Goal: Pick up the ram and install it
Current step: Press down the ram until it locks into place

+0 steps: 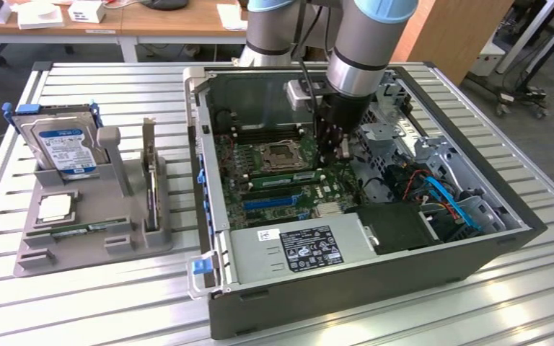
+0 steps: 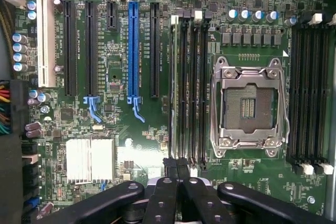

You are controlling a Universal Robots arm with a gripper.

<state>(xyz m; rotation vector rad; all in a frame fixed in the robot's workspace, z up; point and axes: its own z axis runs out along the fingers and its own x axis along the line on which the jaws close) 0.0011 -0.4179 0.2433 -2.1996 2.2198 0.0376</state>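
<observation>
Pincer (image 2: 177,174) is showing its fingers pressed together, nothing pinched between them. It is hanging inside the open computer case (image 1: 354,288), low over the motherboard (image 2: 121,145). The ram (image 1: 282,178) is standing on edge in a memory slot just beside the empty CPU socket (image 1: 282,153), on the socket's side toward the blue expansion slot (image 2: 133,51). From the wrist view the ram (image 2: 174,87) is reading as a pale thin edge along the outermost slot of that bank. The closed fingertips are sitting at one end of the slot bank, near the stick's end; whether they are touching it I cannot tell. Judging by this, the pick-up part is looking done and the seating part is in hand: the stick is in its slot and the shut pincer is serving as a pusher, not a holder. Seating is calling for straight-down pressure on the stick's top edge, with both end latches closing; latch state is too small to read. On the counter (image 1: 113,303), well apart on the exterior view's left, a grey holder (image 1: 94,252) is carrying a hard drive (image 1: 66,148) and another thin green stick (image 1: 77,230).
</observation>
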